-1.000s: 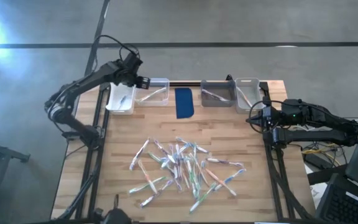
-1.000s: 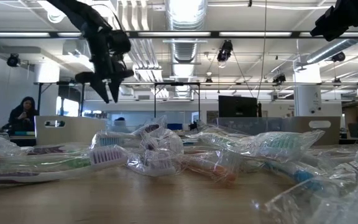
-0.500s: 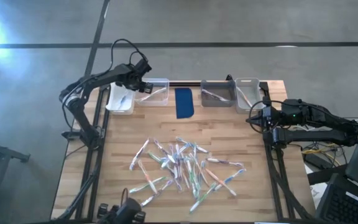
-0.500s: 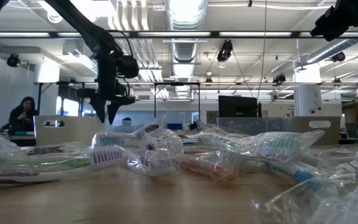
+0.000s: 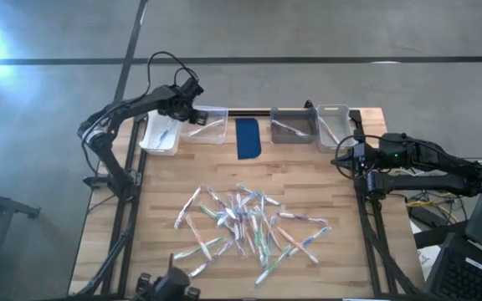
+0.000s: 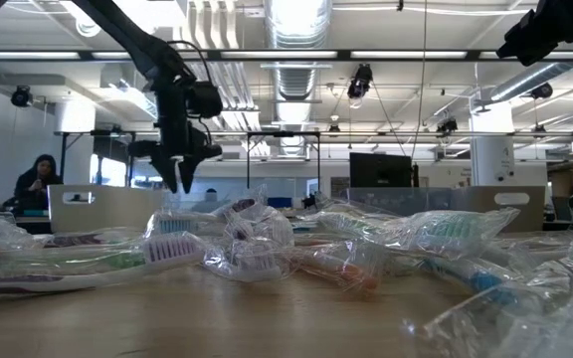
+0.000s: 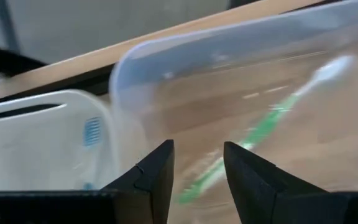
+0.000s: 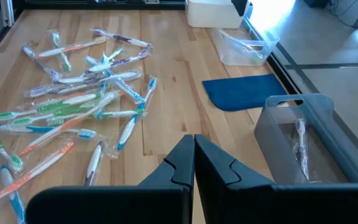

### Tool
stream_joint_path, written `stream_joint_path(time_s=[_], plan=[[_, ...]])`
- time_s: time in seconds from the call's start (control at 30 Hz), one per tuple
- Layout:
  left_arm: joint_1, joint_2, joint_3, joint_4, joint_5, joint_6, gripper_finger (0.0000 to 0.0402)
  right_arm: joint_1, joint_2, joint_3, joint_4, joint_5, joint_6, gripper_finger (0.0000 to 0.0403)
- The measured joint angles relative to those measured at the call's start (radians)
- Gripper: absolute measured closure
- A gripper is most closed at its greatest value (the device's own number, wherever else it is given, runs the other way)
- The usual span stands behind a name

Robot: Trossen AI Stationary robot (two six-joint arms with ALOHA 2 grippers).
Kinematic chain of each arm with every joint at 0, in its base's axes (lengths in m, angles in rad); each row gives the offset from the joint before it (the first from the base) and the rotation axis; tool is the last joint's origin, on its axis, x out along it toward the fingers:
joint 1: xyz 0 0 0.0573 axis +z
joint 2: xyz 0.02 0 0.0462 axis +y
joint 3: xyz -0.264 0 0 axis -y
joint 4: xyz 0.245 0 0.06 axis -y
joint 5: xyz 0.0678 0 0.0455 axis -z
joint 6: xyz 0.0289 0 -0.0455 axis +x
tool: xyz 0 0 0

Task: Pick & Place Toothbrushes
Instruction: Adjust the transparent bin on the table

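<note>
- High view: your left gripper (image 5: 192, 113) hangs over the clear bin (image 5: 207, 124) just left of the blue pad (image 5: 248, 138). A white bin (image 5: 161, 134) sits further left of the pad; a grey bin (image 5: 292, 126) and another clear one (image 5: 333, 123) sit to its right. The toothbrush pile (image 5: 249, 227) lies in front of the pad, well apart from the bins. Your right gripper (image 5: 341, 159) waits near the table's right edge, in front of the far-right bin.
- Low view: the left gripper (image 6: 181, 179) points down above the bins behind the wrapped toothbrushes (image 6: 257, 244), its fingers parted and nothing between them. The right arm only shows at the top corner.
- Left wrist view: the fingers (image 7: 157, 177) stand apart with an empty gap. Beneath them a green toothbrush (image 7: 253, 140) lies loose in the clear bin (image 7: 185, 53), with the white bin (image 7: 42, 134) beside it.
- Right wrist view: the right fingers (image 8: 182, 163) are pressed together, holding nothing. Ahead lie the pile (image 8: 73, 106), the pad (image 8: 244, 91) and the grey bin (image 8: 303, 134), which has a brush in it.
- Step: the open left gripper is lowering toward the brush in the bin left of the pad.
- Next: lower the left gripper into the clear bin and grasp the green brush there.
</note>
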Motion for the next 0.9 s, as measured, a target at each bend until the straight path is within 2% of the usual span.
stream_joint_path(time_s=[0.17,0.27,0.37,0.43,0.5,0.63,0.9], plan=[[-0.001,-0.040,0.000,0.029,0.100,0.021,0.0258,0.000,0.000,0.000,0.000,0.000,0.000,0.0394],[-0.003,-0.063,0.000,0.043,0.189,0.112,0.0257,0.000,0.000,0.000,0.000,0.000,0.000,0.0394],[-0.012,-0.081,0.000,0.045,0.323,0.245,0.0261,0.000,0.000,0.000,0.000,0.000,0.000,0.0394],[-0.035,-0.083,0.000,0.046,0.420,0.333,0.0265,0.000,0.000,0.000,0.000,0.000,0.000,0.0394],[-0.075,-0.081,0.000,0.045,0.476,0.398,0.0270,0.000,0.000,0.000,0.000,0.000,0.000,0.0394],[-0.165,-0.071,0.000,0.047,0.485,0.486,0.0278,0.000,0.000,0.000,0.000,0.000,0.000,0.0394],[-0.262,-0.066,0.000,0.081,0.450,0.523,0.0287,0.000,0.000,0.000,0.000,0.000,0.000,0.0394]])
